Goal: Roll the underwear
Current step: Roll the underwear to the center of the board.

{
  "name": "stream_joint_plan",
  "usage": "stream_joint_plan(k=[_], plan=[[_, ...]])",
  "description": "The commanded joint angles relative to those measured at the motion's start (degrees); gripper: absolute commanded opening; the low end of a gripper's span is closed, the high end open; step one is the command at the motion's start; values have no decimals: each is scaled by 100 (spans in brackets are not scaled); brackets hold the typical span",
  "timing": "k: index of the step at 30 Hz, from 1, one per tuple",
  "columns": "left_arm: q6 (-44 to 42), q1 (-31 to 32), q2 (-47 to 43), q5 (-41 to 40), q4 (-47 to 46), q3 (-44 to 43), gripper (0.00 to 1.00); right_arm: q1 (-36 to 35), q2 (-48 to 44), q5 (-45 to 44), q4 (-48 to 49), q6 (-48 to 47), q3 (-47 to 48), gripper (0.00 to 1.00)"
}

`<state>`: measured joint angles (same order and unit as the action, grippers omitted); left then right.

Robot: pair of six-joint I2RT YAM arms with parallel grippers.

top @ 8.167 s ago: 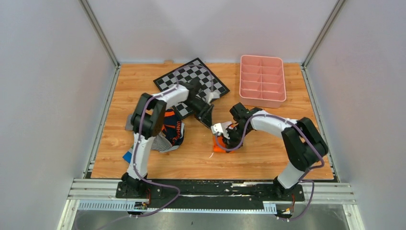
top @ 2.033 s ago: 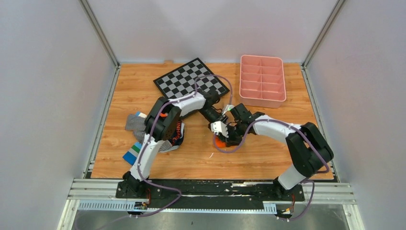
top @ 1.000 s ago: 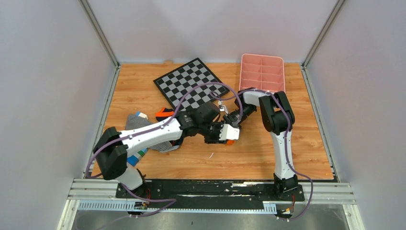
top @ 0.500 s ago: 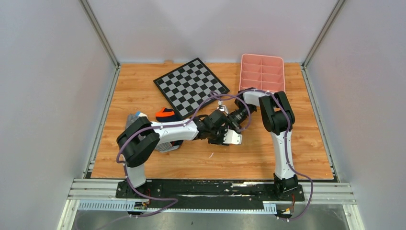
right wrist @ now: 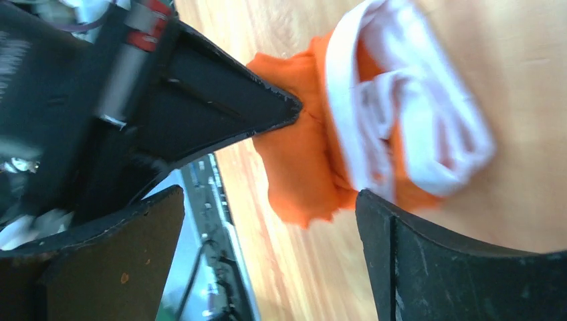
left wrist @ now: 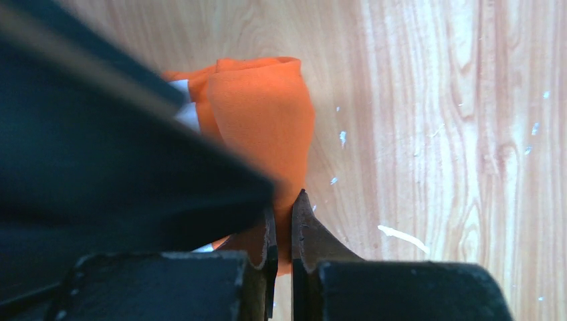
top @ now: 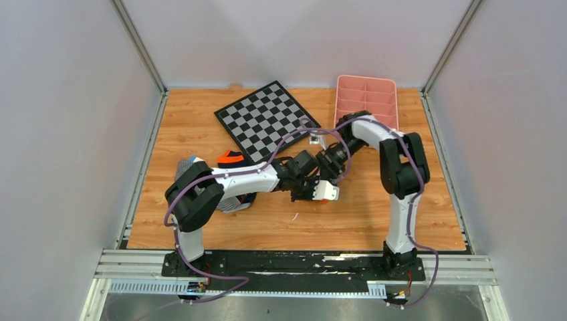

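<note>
The underwear (left wrist: 261, 114) is a bunched wad of bright orange fabric with white trim bands (right wrist: 401, 114), lying on the wooden table. From the top view only a sliver of the underwear (top: 321, 200) shows beneath the two wrists. My left gripper (left wrist: 284, 214) is shut, pinching an orange fold at the wad's near edge. In the right wrist view one left finger (right wrist: 220, 100) presses into the fabric. My right gripper (right wrist: 271, 194) stands open just beside the wad, with orange fabric showing between its fingers. Both the left gripper (top: 313, 195) and the right gripper (top: 325, 175) meet at the table's middle.
A black-and-white checkerboard (top: 266, 118) lies at the back centre and a pink divided tray (top: 366, 100) at the back right. Other garments lie in a pile (top: 194, 172) on the left under my left arm, with an orange-and-dark piece (top: 231, 159) beside it.
My left gripper has closed on the orange fabric. My right gripper has opened wide and let go.
</note>
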<state>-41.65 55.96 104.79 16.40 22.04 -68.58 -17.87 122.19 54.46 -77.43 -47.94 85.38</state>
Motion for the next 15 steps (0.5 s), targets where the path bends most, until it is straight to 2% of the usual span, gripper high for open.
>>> stream_joint_plan(k=[1,4,6,7,10,13,14,15], plan=[[317,25,313,752,917,-189,0,676,-1074,-636,-173,-499,1074,100],[552,-101,390,962,944,-234,0,1261,-1416,-723,-313,-514,1917,100],[772,-291,473,1242,924,-303,0,1695,-1923,-620,379,-257,1952,100],[880,-407,539,1417,931,-365,0,1998,-2335,-602,1049,8,1684,100],[1244,-791,773,2084,821,-534,0,2566,-3849,-604,3863,871,-338,100],[1493,-1126,1225,2663,1008,-920,0,2666,-5162,-897,6617,1891,-2410,100],[1560,-1210,1423,2848,1145,-1098,0,2659,-5392,-904,7044,2186,-2752,100],[1615,-1291,1626,3050,1266,-1253,1,2657,-5455,-429,6901,2150,-2803,99]])
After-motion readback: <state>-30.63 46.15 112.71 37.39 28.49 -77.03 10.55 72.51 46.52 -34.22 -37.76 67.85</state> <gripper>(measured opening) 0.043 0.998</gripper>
